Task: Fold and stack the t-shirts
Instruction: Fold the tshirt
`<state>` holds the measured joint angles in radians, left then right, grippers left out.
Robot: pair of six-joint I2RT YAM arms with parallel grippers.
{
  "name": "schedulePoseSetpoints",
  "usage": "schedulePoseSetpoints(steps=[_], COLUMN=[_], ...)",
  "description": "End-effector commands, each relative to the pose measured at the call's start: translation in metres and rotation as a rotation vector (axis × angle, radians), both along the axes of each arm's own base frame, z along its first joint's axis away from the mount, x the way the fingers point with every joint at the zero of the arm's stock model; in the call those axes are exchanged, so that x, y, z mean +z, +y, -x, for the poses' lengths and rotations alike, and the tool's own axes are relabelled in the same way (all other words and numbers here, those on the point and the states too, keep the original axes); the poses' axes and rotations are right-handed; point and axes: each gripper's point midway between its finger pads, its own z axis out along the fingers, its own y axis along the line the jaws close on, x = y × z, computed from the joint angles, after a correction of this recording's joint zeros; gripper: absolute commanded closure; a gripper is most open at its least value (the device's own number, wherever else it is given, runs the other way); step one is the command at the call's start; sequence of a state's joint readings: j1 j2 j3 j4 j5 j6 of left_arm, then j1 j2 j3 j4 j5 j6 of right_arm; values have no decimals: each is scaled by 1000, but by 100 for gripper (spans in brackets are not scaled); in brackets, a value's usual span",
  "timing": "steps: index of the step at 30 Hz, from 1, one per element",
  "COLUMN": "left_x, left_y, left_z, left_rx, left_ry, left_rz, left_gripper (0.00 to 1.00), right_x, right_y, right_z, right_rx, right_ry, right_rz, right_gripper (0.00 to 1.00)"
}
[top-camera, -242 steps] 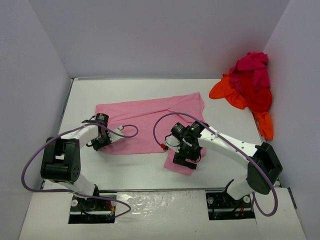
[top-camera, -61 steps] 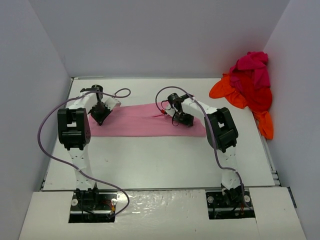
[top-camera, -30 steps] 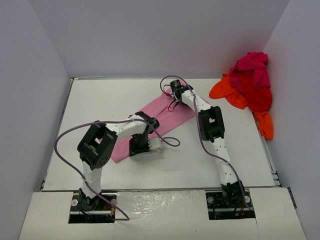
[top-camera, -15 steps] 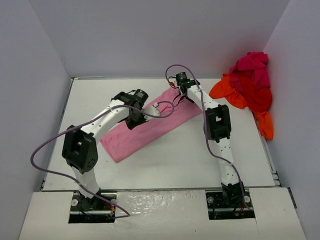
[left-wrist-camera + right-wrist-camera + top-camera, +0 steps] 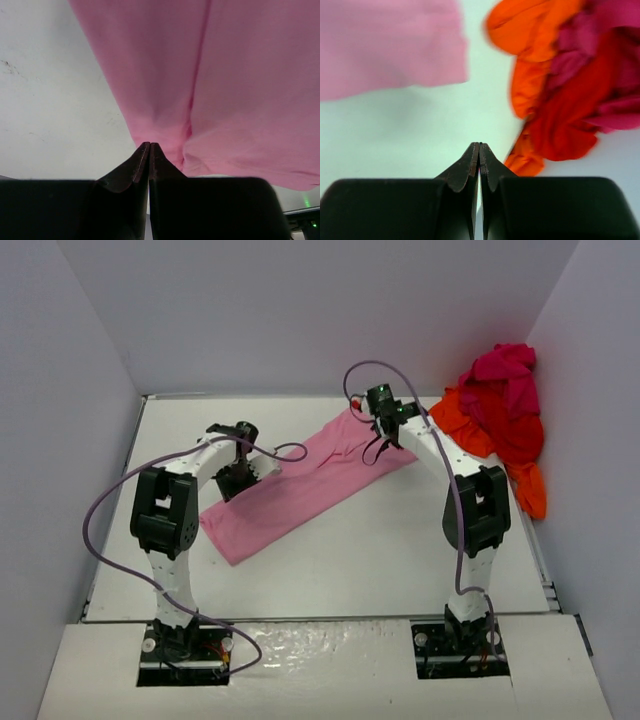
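Note:
A light pink t-shirt (image 5: 310,480), folded into a long strip, lies slantwise across the middle of the table. My left gripper (image 5: 232,485) sits at its upper-left edge. In the left wrist view it (image 5: 149,145) is shut, and the pink cloth (image 5: 225,75) puckers toward its tips. My right gripper (image 5: 386,443) hangs by the strip's far right end. In the blurred right wrist view it (image 5: 479,145) is shut with nothing in it over bare table, between the pink end (image 5: 385,45) and the crumpled orange, red and magenta t-shirts (image 5: 570,90).
The heap of orange, red and magenta shirts (image 5: 500,410) rests against the right wall at the back corner. White walls close in the table (image 5: 330,570) on the left, back and right. Purple cables loop off both arms above the cloth.
My left gripper has swung from the shirt's near side up to its upper-left edge. My right gripper has shifted toward the back of the table, off the strip's far end. The strip lies narrower.

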<state>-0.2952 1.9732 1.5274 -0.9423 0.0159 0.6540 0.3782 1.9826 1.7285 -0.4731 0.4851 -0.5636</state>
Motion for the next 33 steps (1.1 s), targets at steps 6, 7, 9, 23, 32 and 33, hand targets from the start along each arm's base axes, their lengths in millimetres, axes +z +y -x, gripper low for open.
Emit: schedulePoseSetpoints(steps=[6, 7, 9, 23, 32, 33], left_x=[9, 9, 9, -21, -30, -27], left_y=[64, 71, 78, 96, 85, 81], left_z=[-12, -13, -11, 14, 73, 79], left_rx=[92, 105, 110, 74, -23, -37], left_ry=[-28, -29, -27, 113, 252, 250], left_rz=[-101, -103, -114, -196, -188, -185], left_gripper=[100, 100, 100, 100, 100, 100], right_x=[-109, -114, -123, -178, -200, -201], right_y=[42, 47, 60, 102, 100, 101], right_z=[75, 78, 81, 64, 30, 27], right_rx=[60, 67, 78, 28, 20, 21], right_ry=[434, 461, 510, 645, 626, 628], right_rz=[-251, -279, -338, -514, -442, -439], right_gripper=[100, 100, 100, 100, 100, 100])
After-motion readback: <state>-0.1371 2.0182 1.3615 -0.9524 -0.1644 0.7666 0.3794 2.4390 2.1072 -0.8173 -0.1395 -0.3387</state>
